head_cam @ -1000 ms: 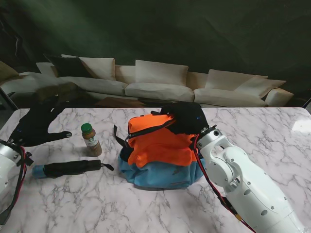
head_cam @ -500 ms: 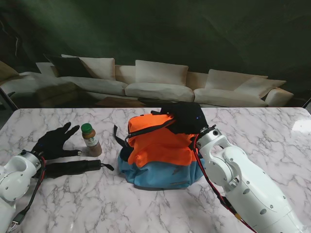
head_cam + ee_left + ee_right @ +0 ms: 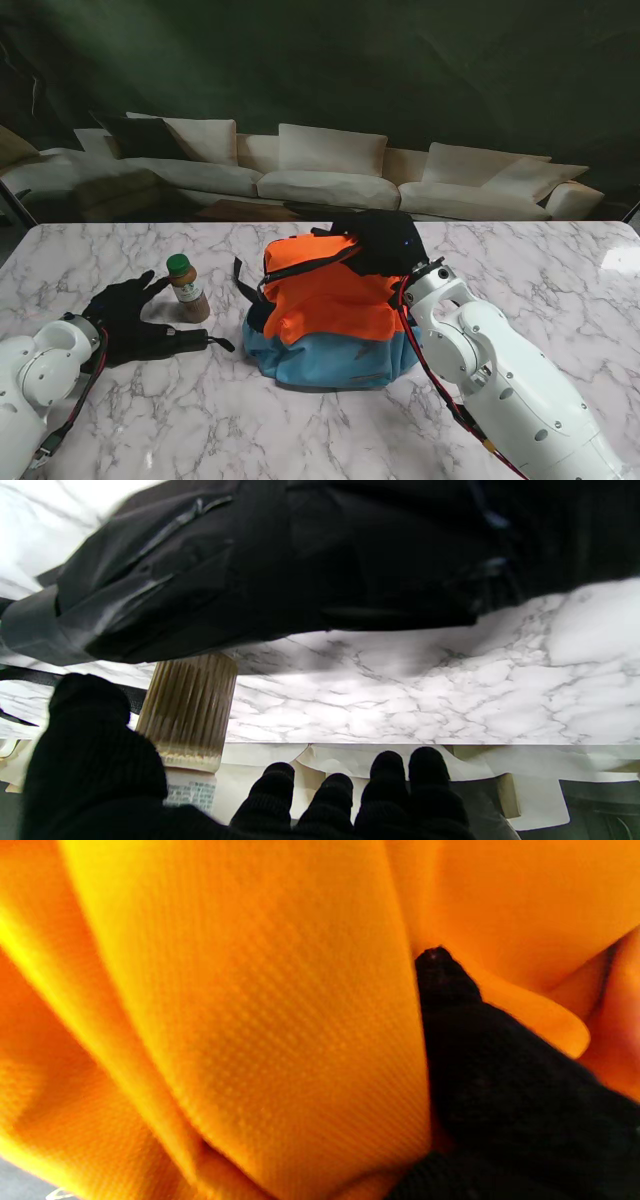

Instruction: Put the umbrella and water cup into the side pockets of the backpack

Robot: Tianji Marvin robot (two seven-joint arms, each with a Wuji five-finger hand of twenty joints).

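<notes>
Left hand (image 3: 125, 312) over umbrella (image 3: 180, 342) — fingers spread

Glossy veined marble table (image 3: 560, 260), woven orange cloth backpack (image 3: 330, 300), matt knit-gloved left hand (image 3: 125, 310), folded umbrella (image 3: 280, 565) of seemingly slick nylon

The water cup (image 3: 186, 287) stands just beside the left hand (image 3: 125, 315), between it and the backpack (image 3: 330, 320), with a narrow strip of bare marble on either side. The umbrella (image 3: 170, 343) lies across the path under that hand. The backpack fills the middle of the table (image 3: 560, 270). Marble toward the right edge and the near edge lies open.
</notes>
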